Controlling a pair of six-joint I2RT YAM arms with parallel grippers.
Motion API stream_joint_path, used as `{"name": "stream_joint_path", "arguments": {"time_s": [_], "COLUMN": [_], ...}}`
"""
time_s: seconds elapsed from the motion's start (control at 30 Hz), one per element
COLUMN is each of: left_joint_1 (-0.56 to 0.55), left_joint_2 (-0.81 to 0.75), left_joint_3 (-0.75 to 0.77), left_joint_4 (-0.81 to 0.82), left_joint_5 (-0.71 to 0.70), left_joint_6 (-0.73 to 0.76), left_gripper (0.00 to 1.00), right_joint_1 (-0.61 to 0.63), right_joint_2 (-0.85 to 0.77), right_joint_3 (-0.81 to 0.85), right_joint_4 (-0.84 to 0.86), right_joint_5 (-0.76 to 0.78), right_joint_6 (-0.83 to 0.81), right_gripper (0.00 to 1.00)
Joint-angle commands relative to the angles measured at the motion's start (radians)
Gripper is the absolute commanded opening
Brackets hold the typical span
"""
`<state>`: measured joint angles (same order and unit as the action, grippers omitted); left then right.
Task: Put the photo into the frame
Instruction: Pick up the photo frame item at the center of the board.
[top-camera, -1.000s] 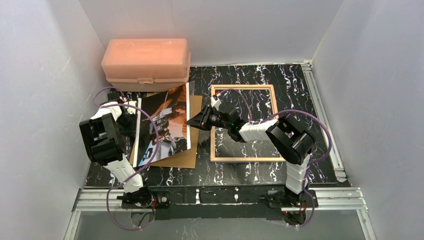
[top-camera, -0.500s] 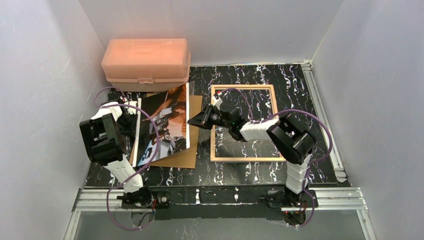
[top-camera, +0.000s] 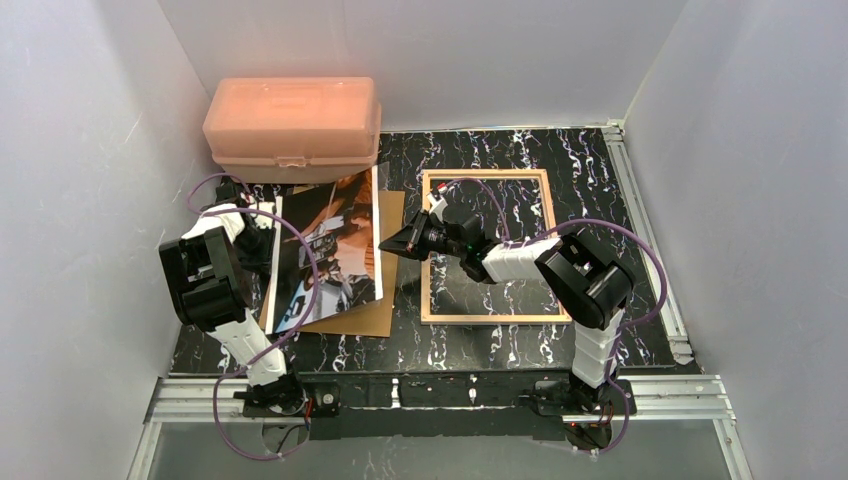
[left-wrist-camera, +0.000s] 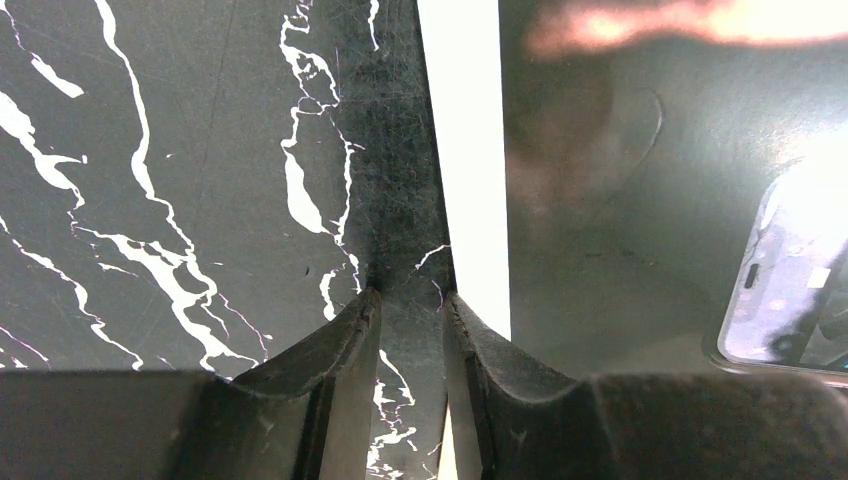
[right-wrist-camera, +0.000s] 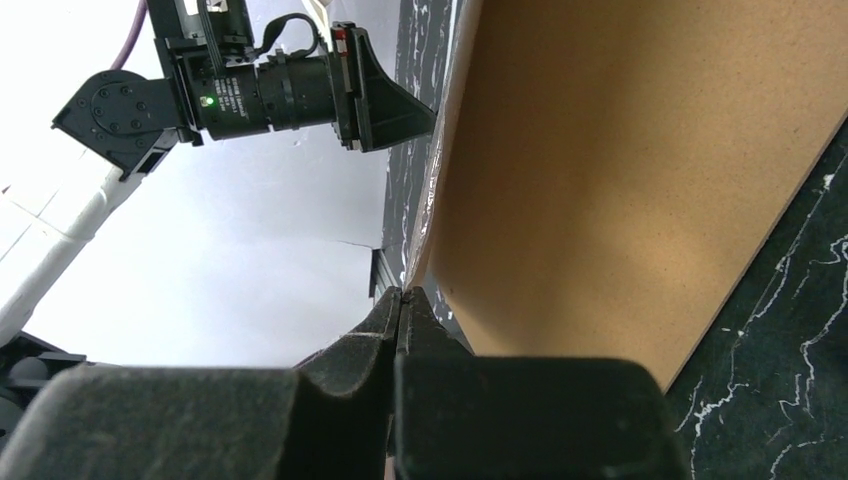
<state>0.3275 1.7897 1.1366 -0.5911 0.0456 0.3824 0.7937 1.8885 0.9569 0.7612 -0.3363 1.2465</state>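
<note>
Black white-veined table (top-camera: 590, 170), white walls (top-camera: 500, 50). Left-centre: photo (top-camera: 330, 250) on brown board (top-camera: 350, 322); frame (top-camera: 487, 319) flat centre-right. L gripper (left-wrist-camera: 410, 292) slightly agape, empty. R gripper (right-wrist-camera: 401, 293) now pinches photo's rt edge; was agape a sec ago.

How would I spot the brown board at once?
Find the pink box at the back left. Before it sits the glossy photo; the brown board peeks out under its right and near edges. Unlike the open frame alongside, it is solid.

A robot test cell, probably in a lab, is suggested by plain white panels (top-camera: 90, 150), metal rails (top-camera: 670, 390) and two robot arms (top-camera: 590, 290) set around a marbled tabletop (top-camera: 590, 170).
</note>
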Motion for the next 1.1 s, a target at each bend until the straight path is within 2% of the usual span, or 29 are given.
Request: {"name": "stream_joint_path", "arguments": {"time_s": [0.0, 0.47, 0.67, 0.87, 1.07], "left_joint_1": [0.004, 0.003, -0.015, -0.097, -0.105], "left_joint_2": [0.005, -0.004, -0.048, -0.035, -0.007], "left_joint_3": [-0.037, -0.027, -0.003, -0.056, -0.070], "left_joint_4": [-0.044, -0.078, -0.145, -0.110, -0.074], "left_joint_5": [-0.032, 0.026, 0.113, 0.067, 0.033], "left_joint_6": [0.018, -0.004, -0.032, -0.036, -0.051], "left_gripper": [0.27, 0.28, 0.28, 0.29, 0.28], "right_joint_1": [-0.004, -0.008, 0.000, 0.005, 0.009], "right_joint_2": [-0.061, -0.226, -0.331, -0.356, -0.397], "right_joint_3": [0.017, 0.067, -0.003, -0.075, -0.085], "right_joint_4": [0.021, -0.290, -0.425, -0.404, -0.430], "right_joint_5": [-0.005, 0.059, 0.141, 0.151, 0.183], "right_joint_6": [-0.019, -0.219, -0.267, -0.251, -0.263], "right_gripper": [0.03, 0.01, 0.01, 0.01, 0.01]}}
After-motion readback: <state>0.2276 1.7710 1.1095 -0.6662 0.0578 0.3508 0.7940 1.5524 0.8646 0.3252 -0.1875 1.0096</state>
